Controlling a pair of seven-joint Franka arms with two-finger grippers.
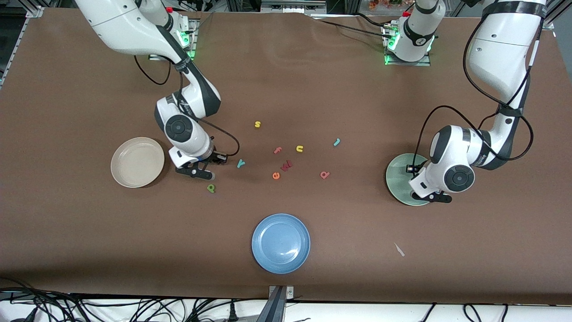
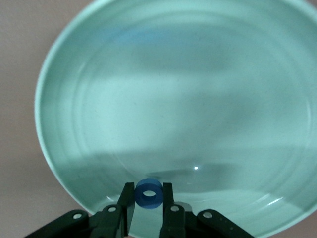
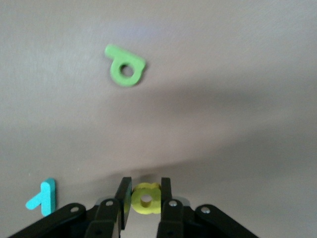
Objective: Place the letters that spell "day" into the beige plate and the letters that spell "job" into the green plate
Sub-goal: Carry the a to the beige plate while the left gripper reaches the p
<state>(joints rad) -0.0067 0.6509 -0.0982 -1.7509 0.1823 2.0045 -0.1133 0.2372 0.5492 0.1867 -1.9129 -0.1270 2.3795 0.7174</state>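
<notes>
My left gripper (image 2: 148, 188) is shut on the blue ring "o" (image 2: 148, 194) and hangs over the pale green plate (image 2: 168, 89), near its rim. In the front view the left gripper (image 1: 430, 197) covers part of the green plate (image 1: 397, 176). My right gripper (image 3: 146, 189) is shut on the yellow "d" (image 3: 146, 199), low at the table. The right gripper (image 1: 203, 172) is beside the beige plate (image 1: 137, 162), which holds nothing. The green "p" (image 1: 211, 188) (image 3: 126, 67) and teal "y" (image 1: 241, 163) (image 3: 42, 197) lie close by. The teal "j" (image 1: 337, 142) and pink "b" (image 1: 325, 175) lie mid-table.
A blue plate (image 1: 280, 243) sits nearest the front camera. Loose letters mid-table: yellow "s" (image 1: 257, 124), yellow "u" (image 1: 299, 148), pink "f" (image 1: 277, 150), orange "e" (image 1: 276, 175) and a red letter (image 1: 286, 165). A small white scrap (image 1: 399, 249) lies near the front edge.
</notes>
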